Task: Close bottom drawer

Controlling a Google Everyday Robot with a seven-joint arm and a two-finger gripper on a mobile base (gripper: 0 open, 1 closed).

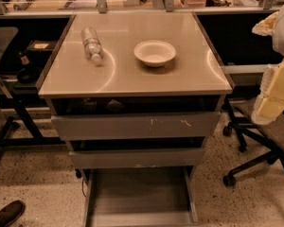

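Note:
The bottom drawer (140, 195) is the narrowest of the three grey drawers. It is pulled far out toward me, its flat shallow tray is bare, and its low plain front (142, 219) is at the bottom edge of the view. Above it are the mid-width drawer (137, 158) and the widest drawer (135, 126) with white scratches, each pulled out less. My gripper (274, 96), pale yellow and white, hangs at the right edge of the view. It is beside the cabinet and higher than its top, well apart from the bottom drawer.
A clear water bottle (91, 43) lies on the cabinet top (132, 74) next to a white bowl (155, 52). An office chair (258, 143) stands right of the cabinet under my arm. A shoe (7, 213) is at the bottom left. A desk frame (19, 108) stands to the left.

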